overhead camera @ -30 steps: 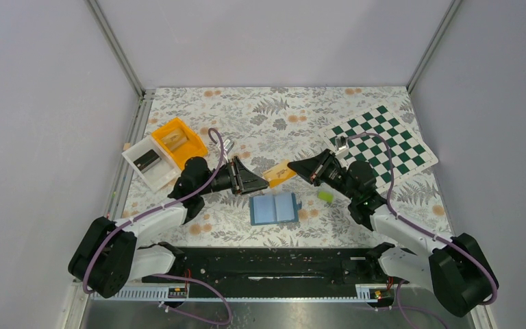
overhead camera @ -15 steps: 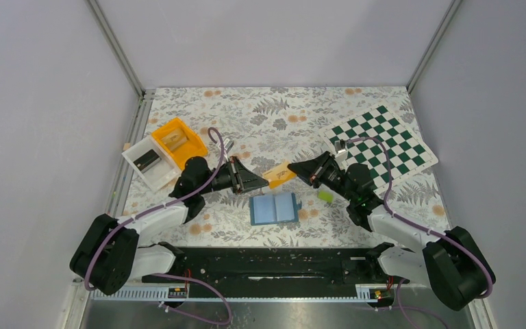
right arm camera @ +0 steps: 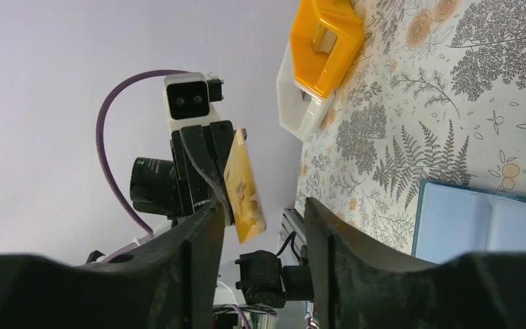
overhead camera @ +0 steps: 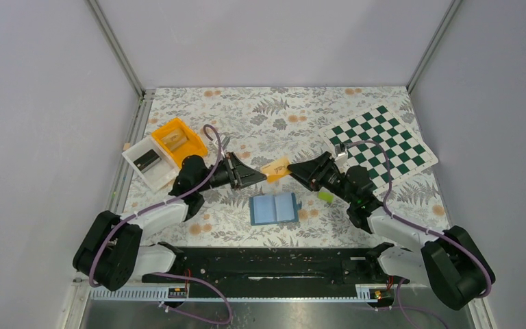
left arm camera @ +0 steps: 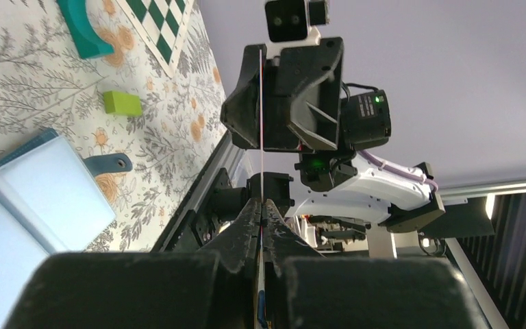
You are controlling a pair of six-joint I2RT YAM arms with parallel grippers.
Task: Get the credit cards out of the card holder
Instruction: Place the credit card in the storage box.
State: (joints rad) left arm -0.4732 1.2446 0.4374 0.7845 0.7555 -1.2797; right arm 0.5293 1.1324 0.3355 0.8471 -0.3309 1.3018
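The orange card [overhead camera: 276, 169] is pinched at 1 end by the left gripper [overhead camera: 260, 177], whose fingers are pressed together on it, so it is held clear of the table. The right gripper [overhead camera: 293, 169] is spread to either side of the card's free end without clamping it; a handover is judged to be under way. The holder [overhead camera: 274, 208] is left open below both grippers. 1 lime block [overhead camera: 325, 196] lies beside the right gripper.

Right claw [overhead camera: 292, 168] faces left claw [overhead camera: 264, 177] — orange card [overhead camera: 277, 168] between.
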